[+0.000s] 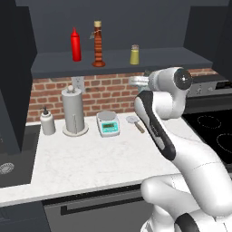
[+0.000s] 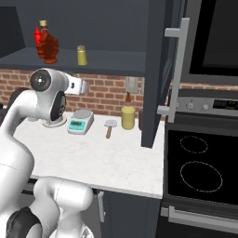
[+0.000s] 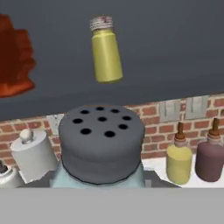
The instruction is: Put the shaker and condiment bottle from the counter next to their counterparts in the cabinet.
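Shaker (image 3: 100, 144) held in gripper (image 1: 136, 82), arm bent, hand raised level below cabinet (image 1: 122, 61) shelf.

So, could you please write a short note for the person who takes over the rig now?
Gripper: shut on the shaker, carried in the air below the cabinet shelf.
Condiment bottle: already on the shelf, beside the red squeeze bottle.
Yellow-olive shaker: on the shelf, further right.
Done: bottle placed, shaker lifted off the counter.
Left: raise the shaker, set it next to the yellow-olive one, release.
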